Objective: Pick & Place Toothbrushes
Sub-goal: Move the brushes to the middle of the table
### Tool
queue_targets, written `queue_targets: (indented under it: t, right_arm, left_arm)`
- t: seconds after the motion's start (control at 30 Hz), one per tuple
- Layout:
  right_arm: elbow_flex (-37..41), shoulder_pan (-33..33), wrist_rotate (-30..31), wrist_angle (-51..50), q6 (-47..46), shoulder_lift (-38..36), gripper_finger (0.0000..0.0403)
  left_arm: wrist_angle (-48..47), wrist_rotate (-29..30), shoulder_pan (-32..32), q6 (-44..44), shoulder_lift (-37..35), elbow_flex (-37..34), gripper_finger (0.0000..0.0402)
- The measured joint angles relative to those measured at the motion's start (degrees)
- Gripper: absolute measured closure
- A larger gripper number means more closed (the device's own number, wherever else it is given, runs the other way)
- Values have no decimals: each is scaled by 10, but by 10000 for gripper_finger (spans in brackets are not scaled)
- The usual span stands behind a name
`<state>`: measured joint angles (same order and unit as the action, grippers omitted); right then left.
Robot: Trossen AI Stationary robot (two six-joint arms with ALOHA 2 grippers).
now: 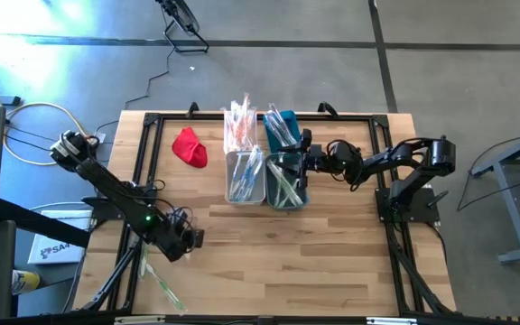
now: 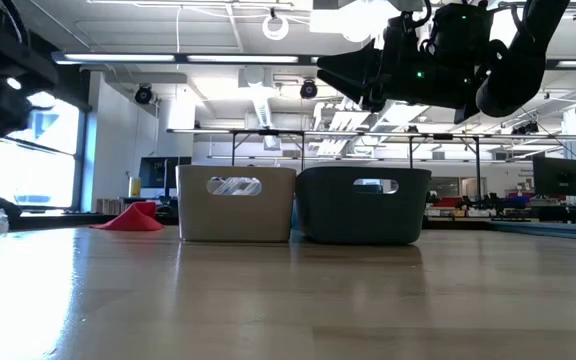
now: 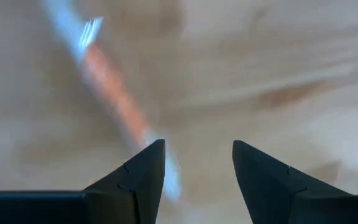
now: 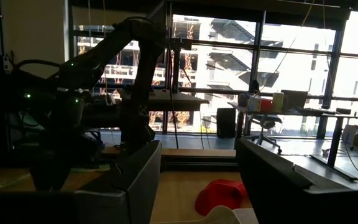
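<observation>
My left hand (image 3: 197, 180) hangs low over the near left part of the worktop (image 1: 332, 262), fingers about half open with nothing between them. Just past its tips, in the left wrist view, lies one wrapped toothbrush with an orange handle (image 3: 114, 87), slanting across the wood, its near end running under one finger rather than through the gap. From above I also make out a greenish one (image 1: 162, 282) lying loose at the near left edge of the worktop, beside that arm.

My right hand (image 1: 307, 161) is raised over the teal bin (image 1: 285, 191), fingers apart and empty. That bin and the white bin (image 1: 244, 179) beside it, in the middle of the worktop, already hold toothbrushes, and more of them stand bunched at their far side (image 1: 240, 122). The red cloth (image 1: 189, 147) lies to the left of the bins.

I judge this to be the pick step for the left hand: approach made, grasp not yet taken. The next move calls for shifting sideways so the handle sits between the fingers, coming down onto the wood, and closing across the thin wrapper, which looks likely to slip.
</observation>
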<state>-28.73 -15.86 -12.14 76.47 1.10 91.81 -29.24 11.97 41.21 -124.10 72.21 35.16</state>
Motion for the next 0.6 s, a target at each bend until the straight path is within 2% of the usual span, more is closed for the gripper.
queue_targets:
  t: [0.2, 0.3, 0.4, 0.6]
  right_arm:
    - [0, 0, 0, 0, 0, 0, 199]
    - [0, 0, 0, 0, 0, 0, 199]
    - [0, 0, 0, -2, 0, 0, 199]
    - [0, 0, 0, -11, 0, 0, 199]
  left_arm:
    - [45, -152, 0, -79, 6, 0, 218]
    - [62, -206, 0, -114, 17, 0, 225]
    - [64, -239, 0, -122, 21, 0, 248]
    - [117, -302, 0, -120, 13, 0, 321]
